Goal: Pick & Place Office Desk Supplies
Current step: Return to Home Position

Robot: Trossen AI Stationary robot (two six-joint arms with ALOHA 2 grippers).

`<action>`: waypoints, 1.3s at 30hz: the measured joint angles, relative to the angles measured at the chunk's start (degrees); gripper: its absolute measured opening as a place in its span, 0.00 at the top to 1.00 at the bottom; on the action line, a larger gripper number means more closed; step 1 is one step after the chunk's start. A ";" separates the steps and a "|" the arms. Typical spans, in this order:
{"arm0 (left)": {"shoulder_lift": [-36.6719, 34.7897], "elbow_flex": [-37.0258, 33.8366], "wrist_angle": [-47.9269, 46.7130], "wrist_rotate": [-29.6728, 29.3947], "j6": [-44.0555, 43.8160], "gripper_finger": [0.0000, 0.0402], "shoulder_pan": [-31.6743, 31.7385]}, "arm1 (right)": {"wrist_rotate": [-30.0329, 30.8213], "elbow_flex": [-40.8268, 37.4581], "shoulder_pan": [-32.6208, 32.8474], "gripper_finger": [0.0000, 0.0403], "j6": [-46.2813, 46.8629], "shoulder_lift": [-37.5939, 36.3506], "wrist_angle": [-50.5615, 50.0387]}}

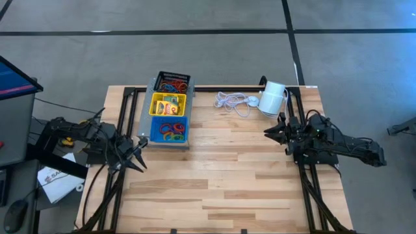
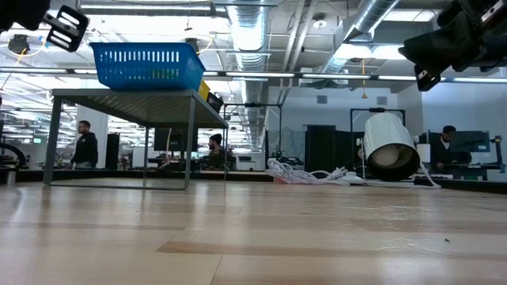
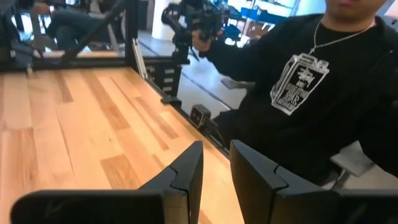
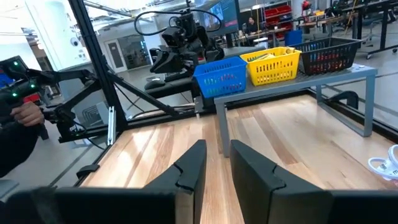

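1. I see the left gripper [image 1: 139, 155] at the worktop's [image 1: 227, 175] left edge, beside the shelf [image 1: 144, 120] — fingers [image 3: 189, 171] a narrow gap apart, empty.
2. The right gripper [image 1: 270, 132] is at the right edge, fingers [image 4: 189, 168] likewise slightly apart.
3. On the shelf, far left: black mesh tray [image 1: 173, 81] farthest, yellow tray [image 1: 168, 104] in the middle, blue tray [image 1: 169, 129] nearest.

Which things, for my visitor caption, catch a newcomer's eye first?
A black mesh tray, a yellow tray and a blue tray sit in a row on a grey raised shelf at the table's far left. A white cylinder lies beside a white cord, far right. The left end effector and right end effector hang empty at the table's sides.
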 joint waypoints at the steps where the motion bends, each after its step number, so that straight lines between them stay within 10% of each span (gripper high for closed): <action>1: -0.46 0.00 -0.86 0.02 -0.06 0.81 0.00 | 0.02 0.00 0.00 0.82 0.06 0.00 -0.01; 39: -2.53 -8.89 8.58 -7.00 -2.66 1.00 -11.10 | -4.50 0.07 0.04 0.82 2.65 0.02 1.72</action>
